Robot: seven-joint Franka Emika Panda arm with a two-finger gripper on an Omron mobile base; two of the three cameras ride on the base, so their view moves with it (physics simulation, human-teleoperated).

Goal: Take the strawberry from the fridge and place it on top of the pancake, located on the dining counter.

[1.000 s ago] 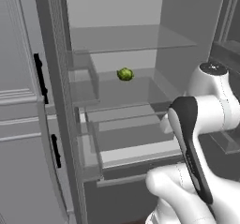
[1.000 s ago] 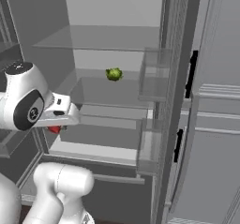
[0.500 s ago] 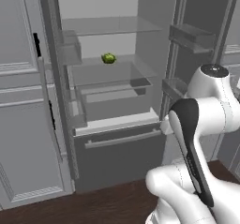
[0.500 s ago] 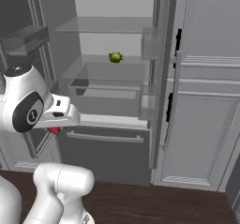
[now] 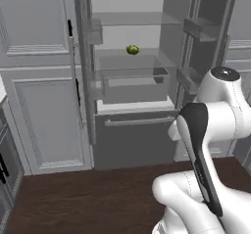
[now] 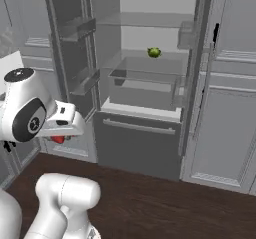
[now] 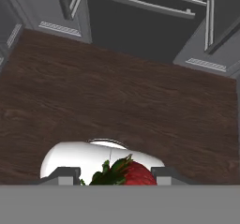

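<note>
1. Left base view: sitting back from the fridge, both doors hanging open, green fruit resting on a shelf inside. Nothing to tell here about the jaws.
2. Right base view: holding the strawberry in the gripper, low and left of the fridge, out over the wood floor.
3. Hand view: pinching the strawberry between the fingertips, leafy cap pointing left; long axis running roughly across the jaws. Probably risking a slip during the trip to the counter.

Even, flat rendered light — soft, slightly blurry edges, no glare.
</note>
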